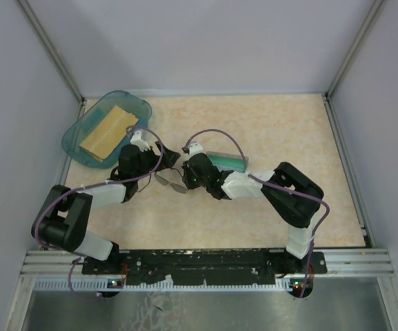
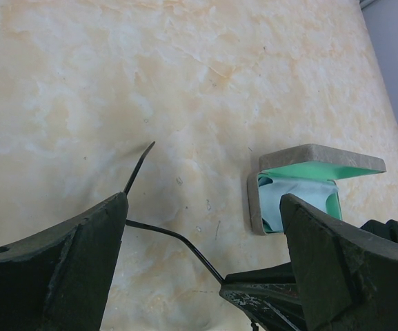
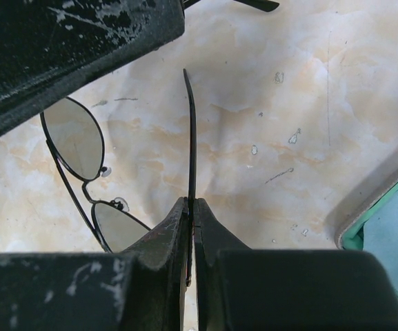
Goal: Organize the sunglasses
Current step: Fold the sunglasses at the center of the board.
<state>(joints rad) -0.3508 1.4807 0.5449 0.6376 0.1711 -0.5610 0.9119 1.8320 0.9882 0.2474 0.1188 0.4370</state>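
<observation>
The sunglasses [image 1: 171,181] lie on the table between the two grippers, thin dark wire frame with near-clear lenses [image 3: 74,134]. My right gripper [image 3: 192,201] is shut on one temple arm [image 3: 191,131], with the lenses to its left; in the top view the right gripper [image 1: 188,178] sits right beside the frame. My left gripper [image 2: 202,200] is wide open, and the held temple arm [image 2: 178,240] runs between its fingers down to the right gripper's tip [image 2: 243,286]. The other temple's tip [image 2: 140,165] sticks up beyond the left finger. In the top view the left gripper [image 1: 161,163] is just left of the glasses.
The grey case [image 2: 309,160] with green lining stands open just right of the grippers, the light blue cloth [image 2: 299,196] inside it; the case also shows in the top view [image 1: 227,161]. A blue tub [image 1: 81,131] with a tan block [image 1: 107,131] sits at the back left.
</observation>
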